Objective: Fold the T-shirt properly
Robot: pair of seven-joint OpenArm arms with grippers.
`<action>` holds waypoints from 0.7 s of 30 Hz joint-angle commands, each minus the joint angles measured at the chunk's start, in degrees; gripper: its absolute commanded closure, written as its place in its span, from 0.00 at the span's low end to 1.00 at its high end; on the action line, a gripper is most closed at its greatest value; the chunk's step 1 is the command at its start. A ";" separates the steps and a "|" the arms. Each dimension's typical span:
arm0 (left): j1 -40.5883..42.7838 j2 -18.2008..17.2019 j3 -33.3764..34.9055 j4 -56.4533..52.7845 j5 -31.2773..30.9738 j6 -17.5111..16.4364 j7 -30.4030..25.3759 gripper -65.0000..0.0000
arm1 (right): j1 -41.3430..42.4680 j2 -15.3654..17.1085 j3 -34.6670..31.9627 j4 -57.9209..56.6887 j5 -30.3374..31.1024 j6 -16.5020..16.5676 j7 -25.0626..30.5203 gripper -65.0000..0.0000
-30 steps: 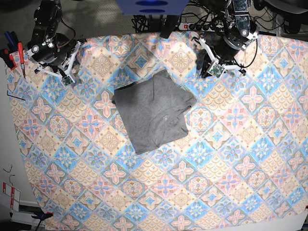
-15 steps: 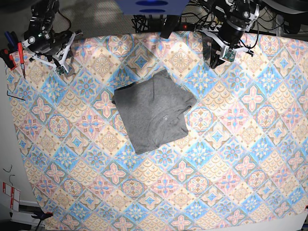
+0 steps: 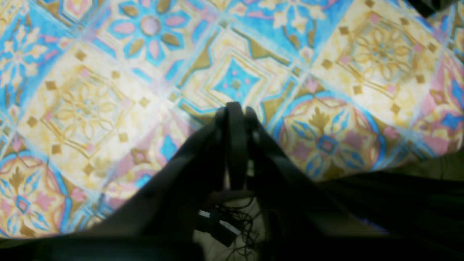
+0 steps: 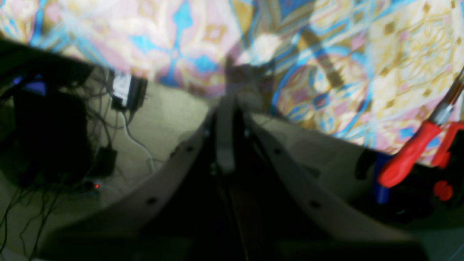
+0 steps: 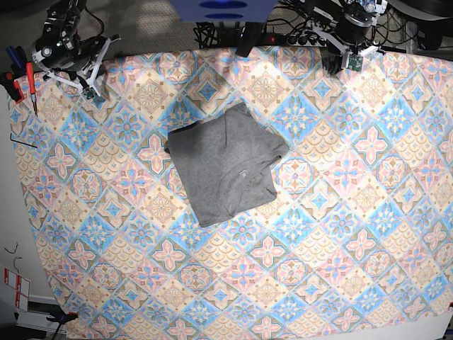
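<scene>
Both arms have retracted to the far table edge, left gripper [image 3: 235,108] and right gripper [image 4: 228,101] closed and empty, leaving the T-shirt [image 5: 225,164] folded mid-tablecloth [image 5: 340,234], which suggests folding is complete.

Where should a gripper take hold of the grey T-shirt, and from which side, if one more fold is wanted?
Probably the T-shirt corner nearest the camera, pinched from above and slightly from the front. The folded cloth lies flat on the tablecloth, so only edges and corners offer a lip.
</scene>
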 commanded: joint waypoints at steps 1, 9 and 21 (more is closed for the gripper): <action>1.09 0.07 -0.08 0.69 -0.99 -0.10 -1.33 1.00 | -0.05 0.39 0.31 0.99 0.22 -0.05 0.33 0.98; 2.23 0.07 -0.17 -3.88 -0.99 -0.10 -1.33 1.00 | -1.20 -3.48 0.05 0.99 -9.27 -0.05 0.33 0.98; 2.23 0.07 -2.63 -8.54 -0.99 -0.10 -1.33 1.00 | -2.87 -6.64 0.40 0.73 -15.43 -0.05 3.85 0.98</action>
